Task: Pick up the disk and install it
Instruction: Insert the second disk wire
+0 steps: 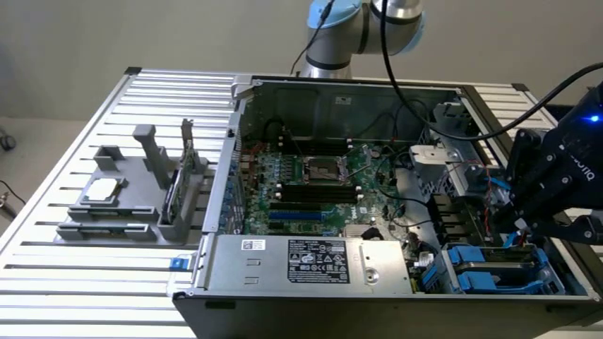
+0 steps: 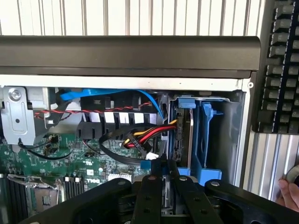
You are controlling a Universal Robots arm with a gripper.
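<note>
The gripper hangs over the open computer case at the exterior view's lower right. Its fingers are nearly closed, pinching a cable connector beside the blue drive bay.

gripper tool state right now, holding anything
Tool: fingers nearly shut on a small piece beside the blue drive bay; probably a cable connector, but that cannot be told for sure.

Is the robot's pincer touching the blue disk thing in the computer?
Cannot tell. In the exterior view the pincer hangs right beside the disk in its bay, but its tips are hidden, so neither contact nor gap shows.
</note>
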